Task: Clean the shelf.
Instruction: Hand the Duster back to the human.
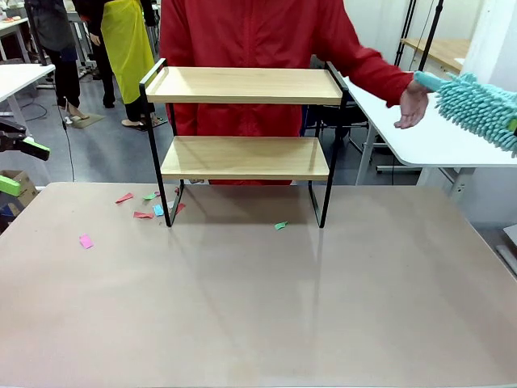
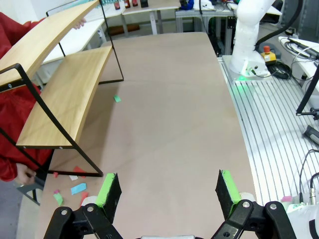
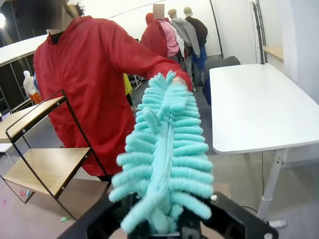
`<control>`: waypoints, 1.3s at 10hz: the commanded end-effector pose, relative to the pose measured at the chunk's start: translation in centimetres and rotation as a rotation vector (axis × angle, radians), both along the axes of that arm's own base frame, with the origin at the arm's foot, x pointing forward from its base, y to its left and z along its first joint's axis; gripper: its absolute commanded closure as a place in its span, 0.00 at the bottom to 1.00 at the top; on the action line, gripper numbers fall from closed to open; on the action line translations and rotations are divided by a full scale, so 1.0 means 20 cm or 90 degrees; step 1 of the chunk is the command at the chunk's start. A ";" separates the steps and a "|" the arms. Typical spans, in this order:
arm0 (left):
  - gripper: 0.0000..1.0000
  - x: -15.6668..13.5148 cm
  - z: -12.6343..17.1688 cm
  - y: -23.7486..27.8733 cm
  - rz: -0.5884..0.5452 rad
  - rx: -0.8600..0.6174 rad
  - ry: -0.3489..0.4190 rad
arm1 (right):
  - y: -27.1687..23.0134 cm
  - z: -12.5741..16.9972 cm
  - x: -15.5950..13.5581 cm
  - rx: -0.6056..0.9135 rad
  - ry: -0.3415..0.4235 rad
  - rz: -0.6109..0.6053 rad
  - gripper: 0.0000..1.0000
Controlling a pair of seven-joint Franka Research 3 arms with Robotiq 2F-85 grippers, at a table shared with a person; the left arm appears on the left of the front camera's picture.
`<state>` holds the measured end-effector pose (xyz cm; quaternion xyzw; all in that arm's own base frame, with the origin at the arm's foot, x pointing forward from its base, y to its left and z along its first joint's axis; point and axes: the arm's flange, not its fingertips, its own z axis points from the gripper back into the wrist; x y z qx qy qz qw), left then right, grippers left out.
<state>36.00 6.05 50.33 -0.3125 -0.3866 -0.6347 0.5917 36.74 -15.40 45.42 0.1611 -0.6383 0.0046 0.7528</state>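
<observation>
The shelf [image 1: 242,121] stands at the table's far middle, its two light wooden boards bare on a black frame. In the left wrist view the shelf [image 2: 65,94] lies to the left. My right gripper [image 3: 164,219] is shut on a fluffy teal duster [image 3: 167,159], held up off the table's right side, away from the shelf [image 3: 45,167]. That duster [image 1: 477,109] pokes in at the front view's right edge, its tip by the person's hand [image 1: 414,105]. My left gripper [image 1: 16,166] hangs open at the far left, with nothing between its green pads [image 2: 107,191].
Small pink, red, blue and green paper scraps [image 1: 145,210] lie on the brown table [image 1: 258,307] by the shelf's left legs; one green scrap [image 1: 280,225] lies under it. A person in red [image 1: 258,32] stands behind the shelf. A white side table [image 1: 436,141] stands at the right.
</observation>
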 end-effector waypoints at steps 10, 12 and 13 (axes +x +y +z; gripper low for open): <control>0.00 0.00 0.01 0.00 -0.004 -0.015 -0.011 | 0.00 0.00 0.00 0.003 -0.004 0.003 0.85; 0.00 0.00 0.01 0.00 -0.004 -0.015 -0.011 | 0.01 0.01 0.01 -0.012 -0.003 -0.005 0.29; 0.00 0.00 0.01 0.00 -0.004 -0.015 -0.011 | 0.01 0.02 0.01 -0.018 -0.003 -0.007 0.00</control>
